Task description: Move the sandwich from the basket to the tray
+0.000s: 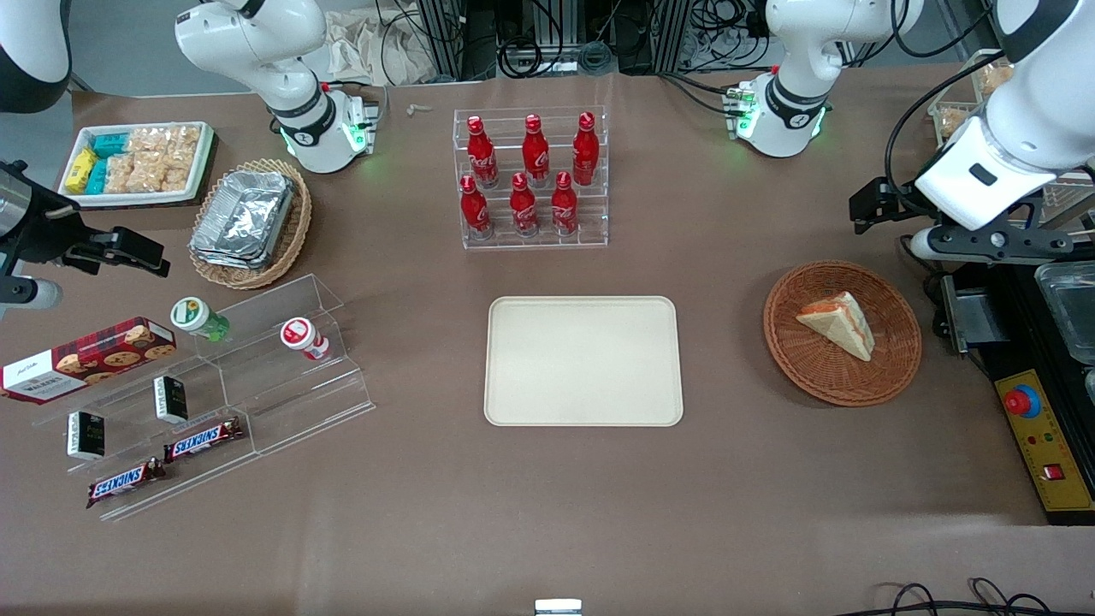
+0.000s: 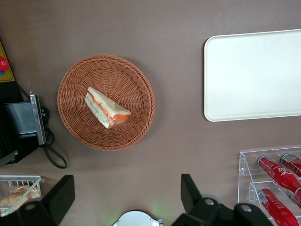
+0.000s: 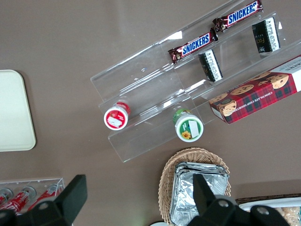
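Observation:
The sandwich (image 1: 838,323) (image 2: 106,108), a pale bread wedge with orange and green filling, lies in the round reddish-brown basket (image 1: 804,370) (image 2: 127,75) toward the working arm's end of the table. The cream tray (image 1: 583,361) (image 2: 254,75) lies flat and bare beside the basket, mid-table. My left arm's gripper (image 1: 866,210) (image 2: 126,193) hangs high above the table, a little farther from the front camera than the basket. It is open wide, and only bare table shows between its fingers.
A clear rack of red bottles (image 1: 530,180) (image 2: 277,174) stands farther from the camera than the tray. A black box and a yellow panel with a red button (image 1: 1039,436) sit beside the basket. Snack shelves (image 1: 205,393) and foil containers (image 1: 248,222) lie toward the parked arm's end.

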{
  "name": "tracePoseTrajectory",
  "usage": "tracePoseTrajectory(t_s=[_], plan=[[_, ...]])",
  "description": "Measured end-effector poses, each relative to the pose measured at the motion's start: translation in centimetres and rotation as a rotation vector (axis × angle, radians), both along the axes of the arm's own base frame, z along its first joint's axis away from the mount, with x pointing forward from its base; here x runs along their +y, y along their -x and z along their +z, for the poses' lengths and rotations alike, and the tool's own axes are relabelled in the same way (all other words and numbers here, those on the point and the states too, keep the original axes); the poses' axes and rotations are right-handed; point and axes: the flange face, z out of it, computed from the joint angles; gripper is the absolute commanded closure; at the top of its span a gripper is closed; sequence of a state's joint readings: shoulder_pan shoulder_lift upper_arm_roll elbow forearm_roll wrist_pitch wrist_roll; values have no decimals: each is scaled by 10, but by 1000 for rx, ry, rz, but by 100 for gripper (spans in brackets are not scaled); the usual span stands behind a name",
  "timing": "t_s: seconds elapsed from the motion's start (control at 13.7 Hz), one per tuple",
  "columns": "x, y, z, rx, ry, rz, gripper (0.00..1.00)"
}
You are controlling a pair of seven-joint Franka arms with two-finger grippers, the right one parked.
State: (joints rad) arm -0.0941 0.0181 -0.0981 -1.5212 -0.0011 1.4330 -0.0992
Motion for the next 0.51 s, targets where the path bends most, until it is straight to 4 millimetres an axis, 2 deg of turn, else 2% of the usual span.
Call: tracePoseTrajectory(t_s=[0.51], plan=[[1, 1, -1, 12, -3, 0, 0]])
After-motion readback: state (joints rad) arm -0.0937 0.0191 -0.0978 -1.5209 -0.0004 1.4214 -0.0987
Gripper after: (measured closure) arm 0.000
